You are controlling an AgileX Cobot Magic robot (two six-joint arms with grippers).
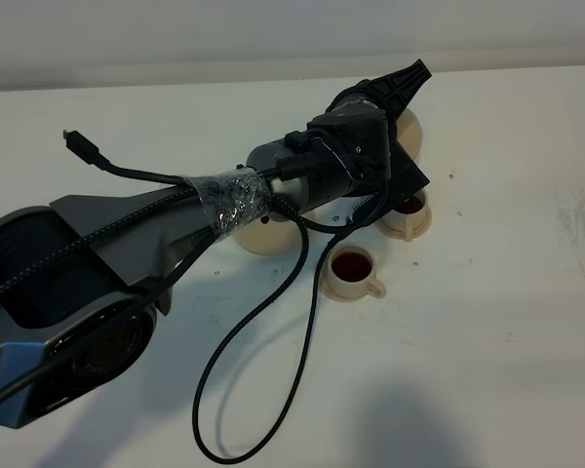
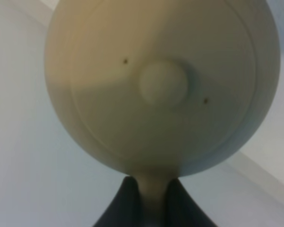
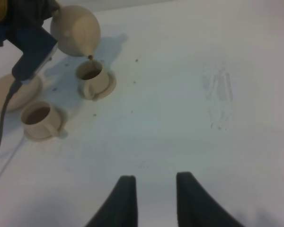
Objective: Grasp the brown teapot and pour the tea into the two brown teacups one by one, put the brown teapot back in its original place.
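My left gripper [image 2: 151,194] is shut on the loop handle of the brown teapot [image 2: 161,85]. The teapot [image 3: 78,30] hangs tilted, spout down, over the farther brown teacup [image 3: 90,75], with a drop of tea at the spout tip. That cup [image 1: 407,210] and the nearer cup [image 1: 353,268] both hold dark tea and stand on small saucers. In the high view the left gripper [image 1: 405,83] and arm cover most of the teapot [image 1: 411,132]. The wide saucer, the original place [image 1: 268,234], lies bare beside the cups. My right gripper [image 3: 155,182] hovers high over the white table with its fingers apart and empty.
The left arm's black cable [image 1: 273,322] loops down over the white table [image 1: 487,370] in front of the cups. Faint scuff marks [image 3: 220,94] show on the table to the right of the cups. A pale wall runs along the table's far edge.
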